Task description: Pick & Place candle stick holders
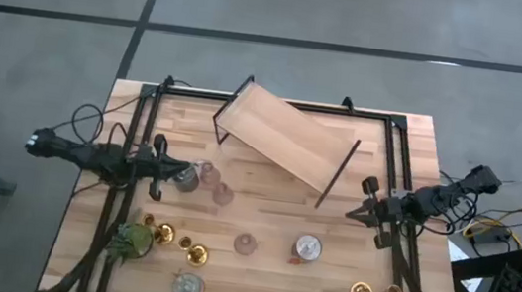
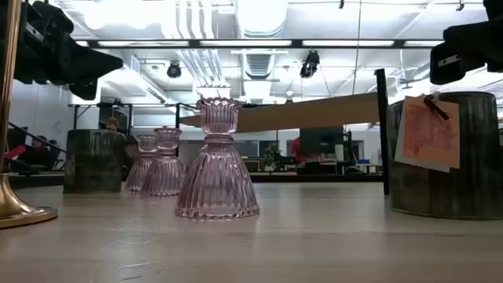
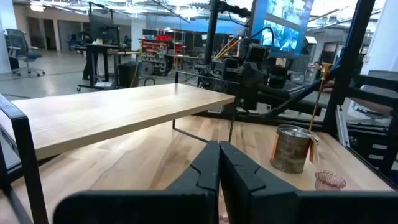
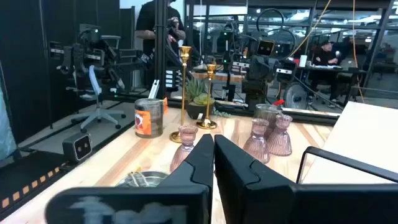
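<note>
Both grippers, left (image 1: 181, 168) and right (image 1: 352, 213), have jaws together, empty. Nearest pink holder (image 1: 223, 194) stands at four o'clock from the left gripper; open wide before descending squarely over its neck

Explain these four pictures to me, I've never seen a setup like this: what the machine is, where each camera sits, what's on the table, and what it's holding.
Two dark robot arms work at a wooden table. One picture looks straight down, one looks level across the tabletop, and one comes from each wrist. The left gripper and right gripper are both shut and hold nothing. On the table lie gold candlesticks, pink glass cups, silvery round holders, a small green plant and a tilted wooden shelf.
</note>
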